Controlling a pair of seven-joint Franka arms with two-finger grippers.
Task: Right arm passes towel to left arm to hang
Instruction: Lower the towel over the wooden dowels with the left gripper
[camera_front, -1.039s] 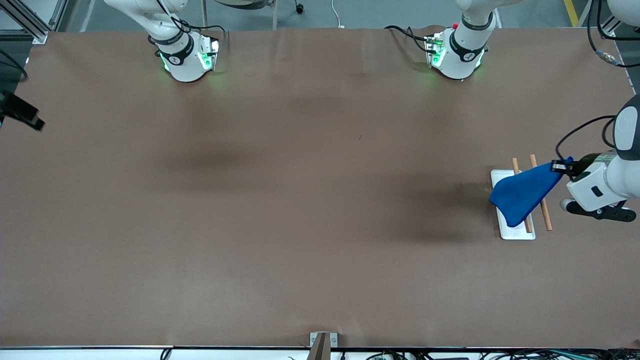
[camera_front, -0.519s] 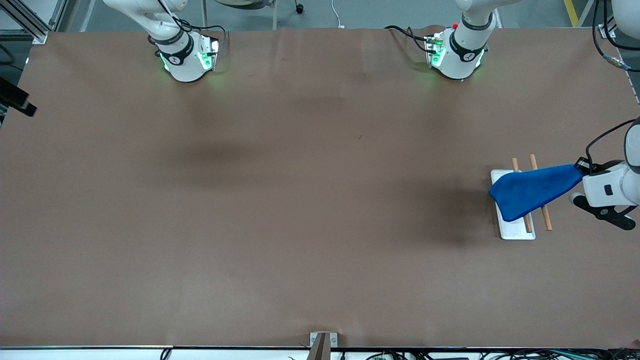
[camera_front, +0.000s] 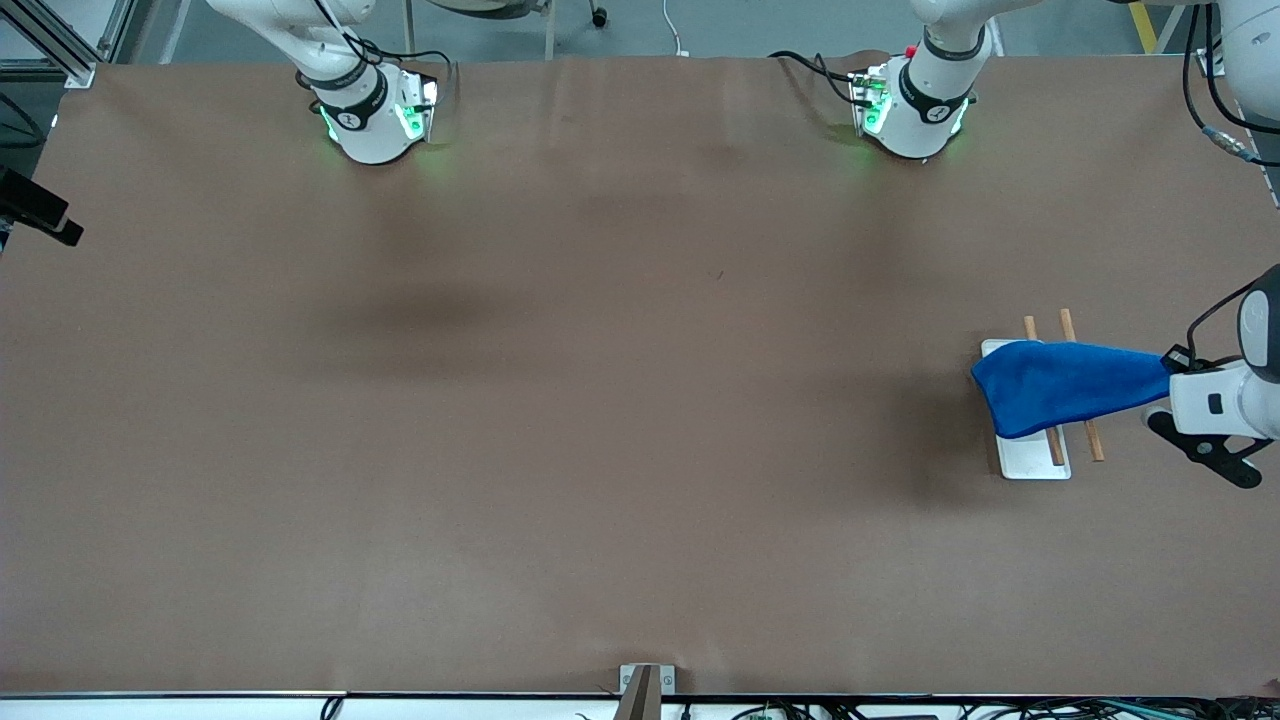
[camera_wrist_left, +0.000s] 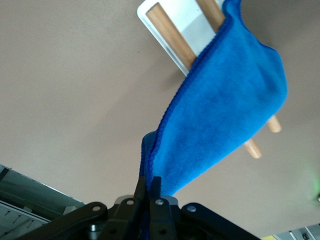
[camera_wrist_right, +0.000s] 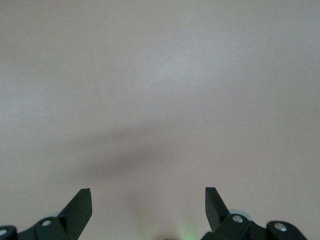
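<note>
Now hanging: towel (camera_front: 1065, 385) draped over the two wooden rods (camera_front: 1092, 438) above the white tray (camera_front: 1035, 465), pinched tight by the left gripper (camera_wrist_left: 148, 189); right gripper (camera_wrist_right: 148, 202) waiting, spread wide over bare table; next, probably lowering gently, then letting go.

the front camera sits high across the worktop (camera_front: 600, 420) and looks steeply down, facing both arm bases along its upper edge, taking in almost the whole surface. the left wrist camera looks past its own end effector (camera_wrist_left: 148, 192) from close range at the towel (camera_wrist_left: 225, 115) and white rack tray (camera_wrist_left: 192, 20); the front view shares these, at the left arm's end. the right wrist camera looks down past its end effector (camera_wrist_right: 148, 207) at bare worktop only.
</note>
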